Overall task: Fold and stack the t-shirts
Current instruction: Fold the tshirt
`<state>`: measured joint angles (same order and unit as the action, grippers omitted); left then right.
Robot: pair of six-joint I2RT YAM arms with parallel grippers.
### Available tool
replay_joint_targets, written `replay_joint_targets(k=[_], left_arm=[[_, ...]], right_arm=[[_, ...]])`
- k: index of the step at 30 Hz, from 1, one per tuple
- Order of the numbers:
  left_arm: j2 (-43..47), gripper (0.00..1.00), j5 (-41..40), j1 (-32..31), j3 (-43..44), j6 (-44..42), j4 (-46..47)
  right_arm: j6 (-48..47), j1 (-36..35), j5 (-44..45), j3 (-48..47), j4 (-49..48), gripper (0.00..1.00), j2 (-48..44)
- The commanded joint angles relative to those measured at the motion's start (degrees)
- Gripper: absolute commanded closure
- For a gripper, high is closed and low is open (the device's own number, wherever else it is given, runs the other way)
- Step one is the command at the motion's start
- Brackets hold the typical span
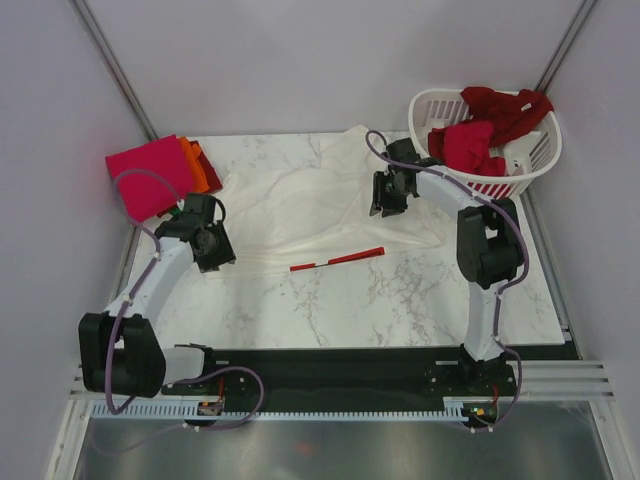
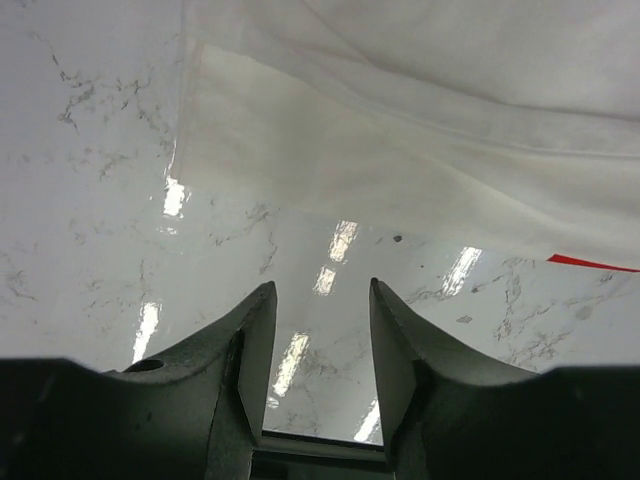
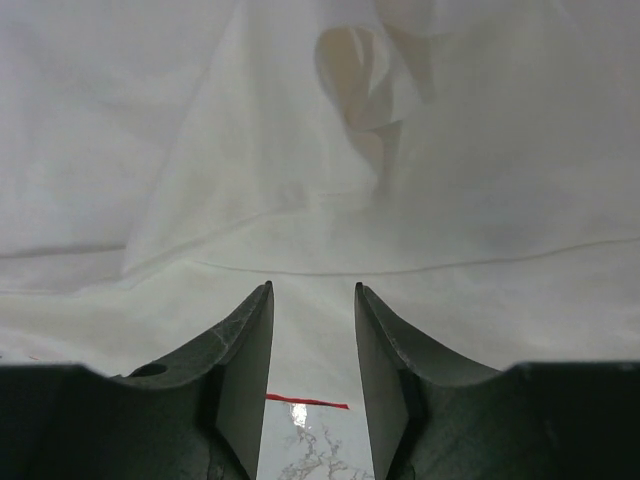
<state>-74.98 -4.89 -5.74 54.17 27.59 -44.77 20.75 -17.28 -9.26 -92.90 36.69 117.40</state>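
Note:
A cream-white t-shirt (image 1: 305,200) lies spread and wrinkled across the middle of the marble table; it shows in the left wrist view (image 2: 420,130) and the right wrist view (image 3: 300,150). My left gripper (image 1: 213,247) is open and empty just off the shirt's near left edge (image 2: 320,290). My right gripper (image 1: 390,195) is open and empty over the shirt's right part (image 3: 312,290). A folded stack of magenta-pink (image 1: 145,175), orange (image 1: 197,165) and dark red shirts sits at the back left. Crimson and red shirts (image 1: 480,135) fill the basket.
A white slatted laundry basket (image 1: 520,165) stands at the back right corner. A thin red strip (image 1: 338,260) lies on the table (image 1: 380,300) near the shirt's front edge. Grey walls close in both sides.

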Motion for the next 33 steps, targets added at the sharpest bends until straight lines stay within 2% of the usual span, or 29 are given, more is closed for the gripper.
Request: replay_joint_targets(k=[1,6,28,32,33], left_arm=[[7.6,0.5,-1.4,0.0,-3.5,-3.4,3.7],[7.0,0.51,-2.5,-0.4,-2.4,-3.5,3.8],[6.9,0.52,-3.2,-2.4,-2.6,-3.9,3.7],[6.9,0.52,-3.6,-2.7,-2.5,-3.9,3.7],[6.9,0.52,-3.6,-2.7,-2.6,-3.9,3.6]], right_arm=[[-0.3,0.1,-0.4,-2.4,-3.8,0.55,1.6],[-0.1,0.1,0.4,-5.0,-3.9,0.56,5.9],[-0.4,0.1,4.8,-8.1,-4.8,0.55,10.0],[-0.1,0.1,3.5,-8.3,-4.9,0.65,10.0],[-0.1,0.1,3.2,-8.2,-4.9,0.7,9.9]])
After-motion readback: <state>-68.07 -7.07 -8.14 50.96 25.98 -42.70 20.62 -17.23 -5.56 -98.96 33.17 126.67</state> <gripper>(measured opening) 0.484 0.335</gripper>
